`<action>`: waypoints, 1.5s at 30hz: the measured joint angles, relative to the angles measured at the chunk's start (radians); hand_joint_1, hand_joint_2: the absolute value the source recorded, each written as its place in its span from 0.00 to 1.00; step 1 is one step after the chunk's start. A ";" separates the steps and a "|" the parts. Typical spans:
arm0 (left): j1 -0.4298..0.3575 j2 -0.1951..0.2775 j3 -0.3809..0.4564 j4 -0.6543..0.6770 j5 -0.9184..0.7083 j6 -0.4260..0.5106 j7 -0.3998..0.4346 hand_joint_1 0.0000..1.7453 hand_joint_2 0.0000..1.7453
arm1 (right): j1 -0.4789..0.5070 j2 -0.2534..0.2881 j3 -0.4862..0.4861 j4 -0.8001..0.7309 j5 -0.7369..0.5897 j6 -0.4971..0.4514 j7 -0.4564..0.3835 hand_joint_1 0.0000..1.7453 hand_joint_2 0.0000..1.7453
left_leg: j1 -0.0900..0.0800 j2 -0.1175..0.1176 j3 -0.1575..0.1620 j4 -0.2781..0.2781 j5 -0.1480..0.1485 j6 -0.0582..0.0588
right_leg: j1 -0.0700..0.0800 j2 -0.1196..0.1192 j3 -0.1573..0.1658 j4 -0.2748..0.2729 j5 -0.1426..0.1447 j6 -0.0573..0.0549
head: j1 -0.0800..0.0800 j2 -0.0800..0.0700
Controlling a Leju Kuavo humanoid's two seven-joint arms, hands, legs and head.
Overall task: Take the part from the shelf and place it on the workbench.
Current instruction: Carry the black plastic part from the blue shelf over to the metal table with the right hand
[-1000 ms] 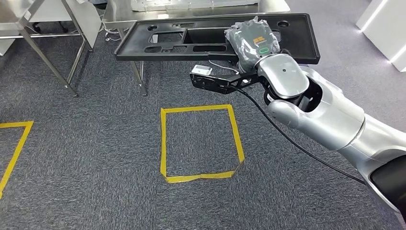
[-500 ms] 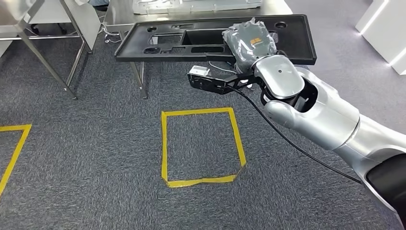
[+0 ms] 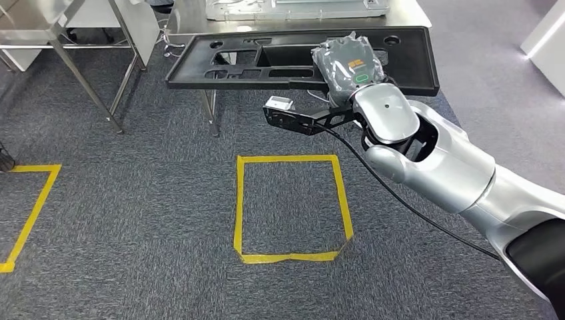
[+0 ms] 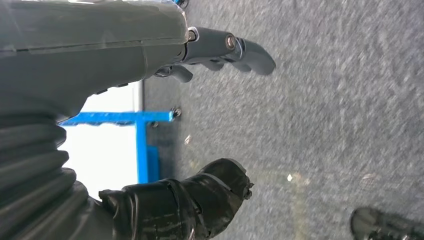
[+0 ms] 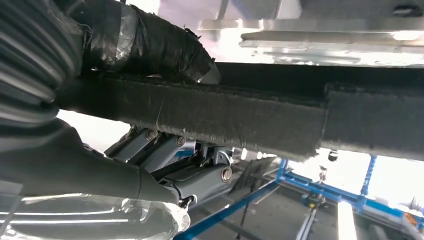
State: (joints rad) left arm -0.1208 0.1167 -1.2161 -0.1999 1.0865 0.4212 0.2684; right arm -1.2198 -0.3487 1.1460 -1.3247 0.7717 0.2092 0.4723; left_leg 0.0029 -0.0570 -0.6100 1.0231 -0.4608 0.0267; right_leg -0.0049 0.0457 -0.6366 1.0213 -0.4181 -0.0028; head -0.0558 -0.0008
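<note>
The part (image 3: 280, 57) is a long black plastic panel with several cut-outs. My right hand (image 3: 348, 63), wrapped in grey film, grips it near its right end and holds it level at the front edge of the steel workbench (image 3: 193, 23). Whether the panel touches the bench I cannot tell. In the right wrist view the panel's dark edge (image 5: 250, 115) runs across, with the taped thumb (image 5: 150, 45) on one side and the fingers (image 5: 200, 175) on the other. My left hand (image 4: 150, 55) hangs over the grey carpet, thumb and fingers apart, holding nothing.
A yellow tape square (image 3: 293, 257) marks the carpet in front of the bench, and another yellow mark (image 3: 30, 207) lies to the left. A second steel table (image 3: 86, 73) stands at the back left. Metal parts (image 3: 300, 8) lie on the workbench. A white block (image 3: 546, 37) stands at the right.
The whole picture has shifted to the right and down, so the camera has moved. My right hand keeps hold of the panel at the bench's front edge.
</note>
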 joint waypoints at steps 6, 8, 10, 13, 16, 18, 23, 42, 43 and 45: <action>-0.001 -0.006 0.000 0.000 -0.002 0.006 -0.009 0.00 1.00 | 0.007 0.000 0.000 0.002 0.000 -0.003 0.000 1.00 1.00 | 0.006 0.042 -0.110 0.217 -0.092 -0.034 | -0.007 -0.029 0.039 -0.032 -0.004 -0.015 | -0.002 0.000; -0.001 -0.008 0.000 0.000 -0.003 0.006 -0.010 0.00 1.00 | 0.016 0.000 0.000 0.003 0.001 -0.002 -0.002 1.00 1.00 | 0.015 0.045 -0.145 0.259 -0.082 -0.044 | -0.009 -0.031 0.043 -0.030 -0.010 -0.013 | -0.003 0.000; 0.000 -0.009 0.000 0.000 -0.004 0.007 -0.010 0.00 1.00 | 0.021 0.000 0.000 0.003 0.004 -0.002 -0.003 1.00 1.00 | 0.022 0.049 -0.106 0.157 -0.011 -0.051 | -0.015 -0.030 0.049 -0.023 -0.020 -0.006 | -0.004 0.000; 0.000 -0.010 0.000 0.000 -0.004 0.008 -0.010 0.00 1.00 | 0.019 0.000 0.000 0.004 0.015 0.001 -0.003 1.00 1.00 | 0.019 0.049 -0.035 0.010 0.037 -0.047 | -0.016 -0.029 0.050 -0.010 -0.036 0.013 | -0.004 0.000; -0.002 -0.010 0.000 0.000 -0.006 0.007 -0.010 0.00 1.00 | 0.019 0.000 -0.001 0.006 0.027 0.004 -0.003 1.00 1.00 | 0.014 0.048 -0.030 0.003 0.030 -0.023 | -0.017 -0.029 0.049 -0.010 -0.041 0.030 | -0.004 0.000; -0.002 -0.010 0.000 0.000 -0.008 0.006 -0.010 0.00 1.00 | 0.017 -0.001 -0.002 0.007 0.036 0.005 -0.002 1.00 1.00 | 0.015 0.049 -0.020 -0.006 0.030 -0.009 | -0.020 -0.033 0.036 0.023 -0.062 0.038 | -0.002 0.000; -0.002 -0.011 0.000 0.000 -0.014 0.004 -0.011 0.00 1.00 | 0.011 -0.004 -0.003 0.012 0.052 0.007 0.013 1.00 1.00 | 0.008 0.050 -0.003 -0.009 0.019 0.013 | -0.015 -0.038 -0.111 0.281 -0.137 0.034 | 0.000 0.000; 0.000 -0.010 -0.004 0.000 -0.037 0.012 -0.030 0.00 1.00 | 0.034 -0.041 -0.099 -0.017 0.144 -0.058 0.077 1.00 1.00 | 0.008 0.050 -0.063 0.093 0.010 -0.032 | -0.006 0.000 0.029 -0.006 -0.014 -0.010 | -0.002 0.000; -0.002 -0.010 -0.005 0.000 -0.037 0.012 -0.030 0.00 1.00 | 0.033 -0.044 -0.102 -0.020 0.153 -0.053 0.077 1.00 1.00 | 0.006 0.050 -0.039 0.041 0.026 -0.028 | -0.005 0.004 0.029 -0.004 -0.017 -0.006 | -0.002 0.000; -0.005 -0.010 -0.006 0.000 -0.038 0.012 -0.030 0.00 1.00 | 0.032 -0.049 -0.104 -0.027 0.162 -0.044 0.077 1.00 1.00 | 0.001 0.048 -0.019 0.003 0.024 -0.020 | -0.004 0.009 0.028 -0.004 -0.019 0.005 | -0.002 0.000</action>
State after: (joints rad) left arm -0.1256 0.1069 -1.2224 -0.1999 1.0482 0.4335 0.2388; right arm -1.1875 -0.3974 1.0422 -1.3514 0.9338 0.1654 0.5488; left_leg 0.0035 -0.0091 -0.6294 1.0261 -0.4370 0.0066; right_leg -0.0093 0.0547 -0.6085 1.0172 -0.4375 0.0017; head -0.0573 -0.0008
